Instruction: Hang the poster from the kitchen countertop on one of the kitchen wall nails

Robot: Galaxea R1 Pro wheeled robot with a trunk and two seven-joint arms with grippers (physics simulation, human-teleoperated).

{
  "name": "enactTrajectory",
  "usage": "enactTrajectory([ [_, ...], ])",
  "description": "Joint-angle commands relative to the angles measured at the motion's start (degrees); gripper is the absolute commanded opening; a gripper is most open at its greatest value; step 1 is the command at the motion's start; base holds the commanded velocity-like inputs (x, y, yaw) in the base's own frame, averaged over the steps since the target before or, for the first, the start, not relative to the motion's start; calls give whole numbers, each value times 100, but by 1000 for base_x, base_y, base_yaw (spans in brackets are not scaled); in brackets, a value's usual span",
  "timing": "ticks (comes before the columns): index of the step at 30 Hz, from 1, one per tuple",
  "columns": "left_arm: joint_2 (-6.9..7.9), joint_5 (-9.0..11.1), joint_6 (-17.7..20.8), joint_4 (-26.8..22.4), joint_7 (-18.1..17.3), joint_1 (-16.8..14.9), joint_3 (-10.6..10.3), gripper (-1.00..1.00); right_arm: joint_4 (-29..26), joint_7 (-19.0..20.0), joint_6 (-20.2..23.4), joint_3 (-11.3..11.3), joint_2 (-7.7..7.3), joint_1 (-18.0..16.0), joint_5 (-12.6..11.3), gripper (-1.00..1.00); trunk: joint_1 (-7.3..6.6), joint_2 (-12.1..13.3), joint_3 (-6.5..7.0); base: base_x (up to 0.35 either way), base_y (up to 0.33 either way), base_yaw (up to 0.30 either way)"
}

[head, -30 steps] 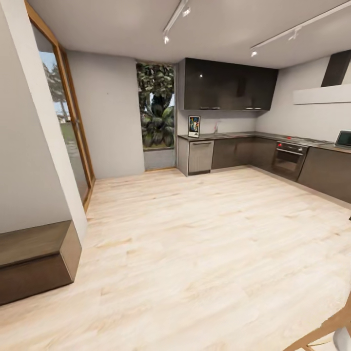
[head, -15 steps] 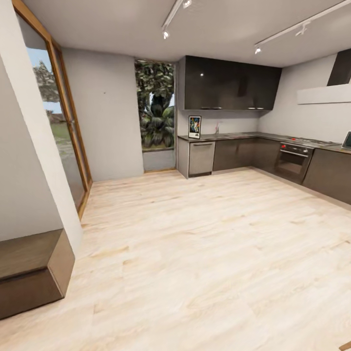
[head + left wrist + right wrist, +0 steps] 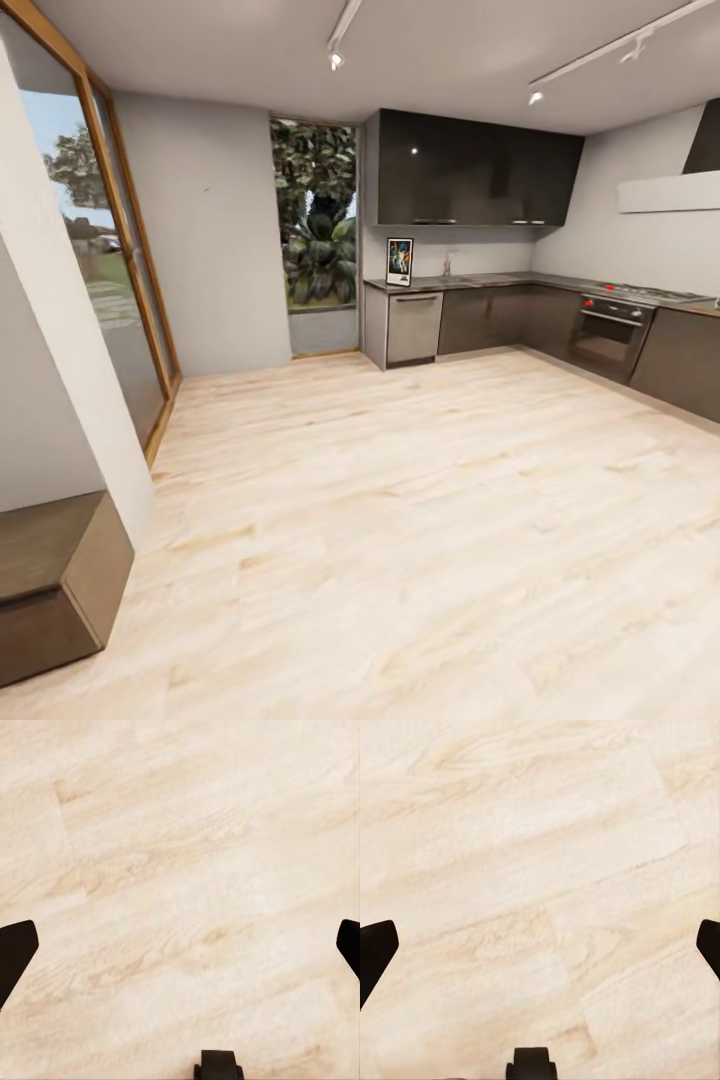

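With both pincers spread wide and empty over the wood floor [image 3: 180, 870], the poster [image 3: 399, 261] stands upright on the kitchen countertop [image 3: 480, 281], well apart across the room. Risk: base clips the dishwasher [image 3: 414, 326] on approach; wall nail [image 3: 206, 187] barely visible.

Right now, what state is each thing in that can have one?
poster: upright on the countertop, unheld
dishwasher: door closed
oven: door closed
left pincer: open, empty, over the floor
right pincer: open, empty, over the floor
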Motion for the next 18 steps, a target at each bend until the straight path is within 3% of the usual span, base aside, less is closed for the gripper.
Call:
enactTrajectory([
  [1,-1,-3,-5,-8,0,2,5,100,11,-2,-18,1,-1,-4,2,100,4,-2,-5,330,-88,0],
  [18,-1,-1,-5,-8,0,2,5,100,23,-1,-19,2,-3,-6,-4,100,4,-2,-5,330,-98,0],
])
